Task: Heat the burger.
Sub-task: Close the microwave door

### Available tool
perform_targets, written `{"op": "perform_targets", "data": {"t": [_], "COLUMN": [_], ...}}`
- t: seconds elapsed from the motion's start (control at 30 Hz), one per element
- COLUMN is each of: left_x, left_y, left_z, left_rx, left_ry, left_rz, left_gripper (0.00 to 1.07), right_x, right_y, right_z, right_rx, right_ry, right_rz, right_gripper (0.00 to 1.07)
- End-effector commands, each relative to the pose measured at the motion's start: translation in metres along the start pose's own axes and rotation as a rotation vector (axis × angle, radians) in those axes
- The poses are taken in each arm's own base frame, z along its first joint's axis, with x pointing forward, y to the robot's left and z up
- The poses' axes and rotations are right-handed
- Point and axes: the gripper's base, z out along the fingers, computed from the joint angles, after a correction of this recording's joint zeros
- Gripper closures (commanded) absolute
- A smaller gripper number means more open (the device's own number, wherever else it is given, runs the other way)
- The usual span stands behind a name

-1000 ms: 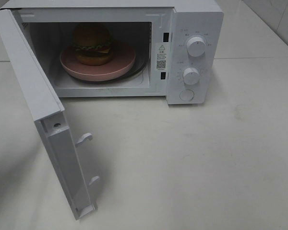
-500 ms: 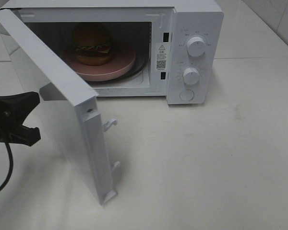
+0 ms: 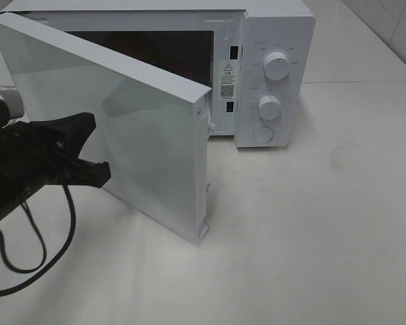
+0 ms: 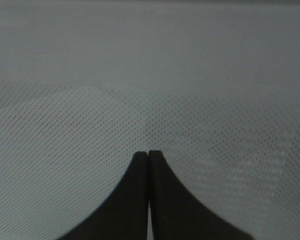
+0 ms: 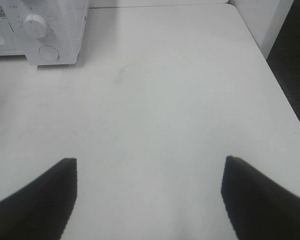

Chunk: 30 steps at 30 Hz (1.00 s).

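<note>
The table carries the microwave, whose door stands half-swung across the cavity. The left arm reaches in level from the microwave's hinge side, and the left gripper, its fingers pressed together, has its tips at the door's meshed outer face. The right gripper hangs over bare table off the microwave's knob side, fingers wide apart and holding nothing. The burger sits inside the microwave; only its dim top shows above the door.
</note>
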Motion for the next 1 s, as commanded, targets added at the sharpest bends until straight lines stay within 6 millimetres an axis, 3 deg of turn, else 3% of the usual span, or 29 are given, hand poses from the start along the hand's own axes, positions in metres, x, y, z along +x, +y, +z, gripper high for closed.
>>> {"op": "perform_targets", "data": {"t": [0.03, 0.4, 0.77, 1.0], "left_x": [-0.012, -0.025, -0.038, -0.039], "left_y": [-0.013, -0.048, -0.062, -0.065], "left_z": [0.017, 0.072, 0.126, 0.146], "left_rx": [-0.044, -0.060, -0.133, -0.172], "left_ry": [-0.068, 0.032, 0.073, 0.067], "left_rz": [-0.042, 0.005, 0.046, 0.036], "left_gripper": [1.07, 1.07, 1.07, 1.07], "right_x": [0.002, 0.002, 0.002, 0.002], "right_y": [0.000, 0.000, 0.000, 0.000], "right_z": [-0.004, -0.004, -0.004, -0.004], "right_rx": [-0.005, -0.005, -0.005, -0.005], "right_ry": [-0.036, -0.036, -0.036, -0.036], "right_rz": [-0.010, -0.010, -0.011, -0.010], "right_gripper": [0.31, 0.31, 0.31, 0.31]}}
